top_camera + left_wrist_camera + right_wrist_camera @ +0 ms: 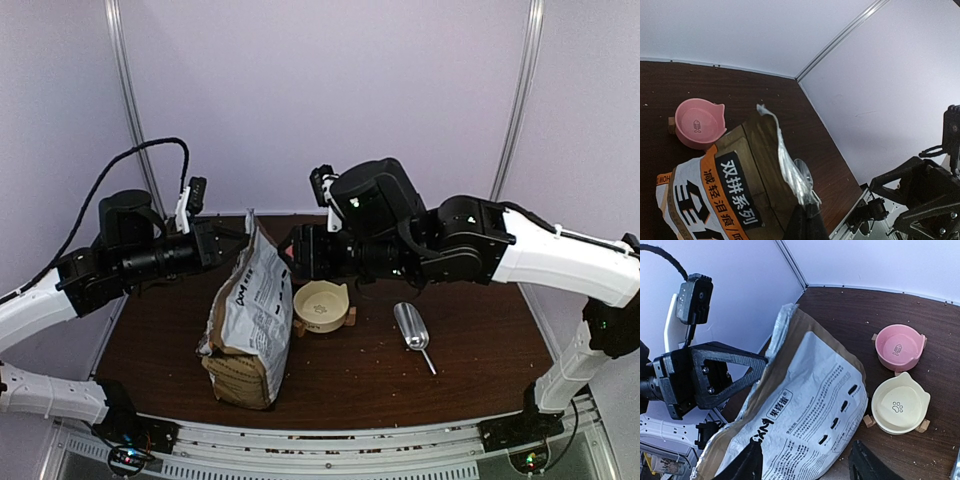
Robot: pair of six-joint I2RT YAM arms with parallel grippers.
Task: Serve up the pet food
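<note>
2 jaws at bag point(255, 310); kibble unseen.

The bag point(700, 200) reads "双拼系列" and "减轻泪痕"; the pink bowl point(709, 116) bears a fish, the yellow bowl point(912, 416) a paw.

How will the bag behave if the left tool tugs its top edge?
Probably floppy: the bag is creased, and its foil lip buckles where the left tool pinches it. Likely bottom-heavy, since the lower part looks fuller. A hard tug might tip it toward the yellow bowl alongside.
</note>
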